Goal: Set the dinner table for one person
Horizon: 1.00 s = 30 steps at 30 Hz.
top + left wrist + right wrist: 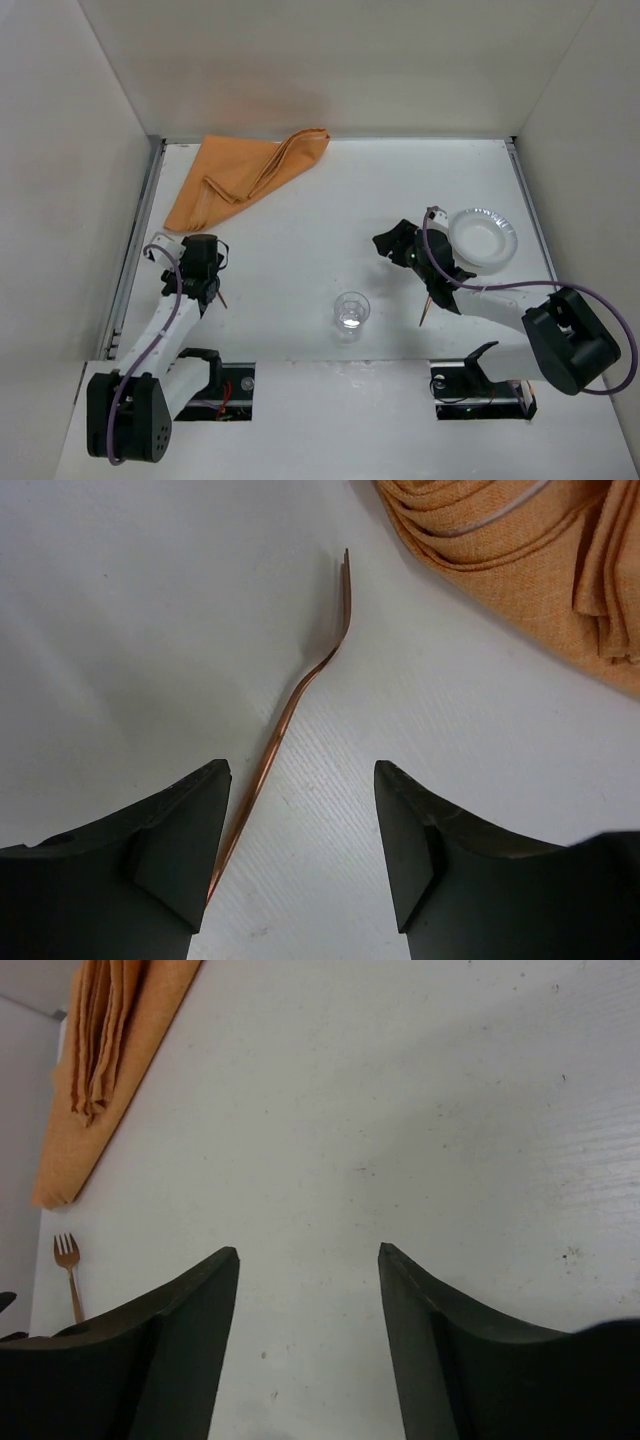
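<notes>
Table (300, 220): white top, fills the workspace under both arms and carries every item noted below.

Left gripper (305, 820): jaws well open, nothing clamped. A copper fork (300, 695) lies with its handle running in between the jaws, close against the inner face of one finger (170, 830). Contact with it cannot be confirmed. The prongs point away towards the orange cloth (240, 175), which lies crumpled at the far left of the table, near the fork but apart from it.

Right gripper (310, 1300): jaws well open and empty, bare table beneath.

A white plate (510, 240) sits just to the right of that gripper. A clear glass (351, 311) stands upright near the front, between the arms. A thin copper utensil (428, 310) lies beside the right arm; its type cannot be told.
</notes>
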Motion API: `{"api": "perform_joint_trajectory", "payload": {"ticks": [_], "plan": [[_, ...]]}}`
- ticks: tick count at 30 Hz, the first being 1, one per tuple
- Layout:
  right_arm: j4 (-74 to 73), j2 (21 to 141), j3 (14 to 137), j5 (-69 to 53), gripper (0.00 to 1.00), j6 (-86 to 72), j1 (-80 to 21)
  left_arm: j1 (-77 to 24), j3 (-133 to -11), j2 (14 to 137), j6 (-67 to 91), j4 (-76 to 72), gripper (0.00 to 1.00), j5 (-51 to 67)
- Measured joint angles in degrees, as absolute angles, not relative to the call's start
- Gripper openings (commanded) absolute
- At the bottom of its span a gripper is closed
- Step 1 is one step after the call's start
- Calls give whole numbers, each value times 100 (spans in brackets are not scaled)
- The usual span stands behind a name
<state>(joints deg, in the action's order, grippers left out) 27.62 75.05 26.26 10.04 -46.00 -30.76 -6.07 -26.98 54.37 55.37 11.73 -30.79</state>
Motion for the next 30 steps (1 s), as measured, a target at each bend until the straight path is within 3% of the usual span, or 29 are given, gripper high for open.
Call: {"api": "perform_joint_trajectory", "payload": {"ticks": [6,10,12,16,19,21,30], "plan": [[2753,7548,2626,952,23,-4609,-3076,-746,-3017,5795,5443,1055,56,-3164],[2746,7548,2630,913,12,-4609,-3076,-1061,-3402,6331,5201,764,39,-3181],[2742,7548,2639,884,12,-4606,-3076,-1330,-3682,6676,4965,515,26,-3192],[2746,7566,2663,878,23,-4604,-3079,-1806,-4283,7314,4495,-71,23,-3162],[2746,7644,2676,856,42,-4613,-3079,-1852,-4770,7800,4281,-403,33,-3124],[2740,7655,2676,854,49,-4600,-3083,-1791,-5142,8178,4180,-532,42,-3083],[2744,7642,2679,847,56,-4587,-3127,-1509,-6958,10049,3531,-548,57,-2709]]}}
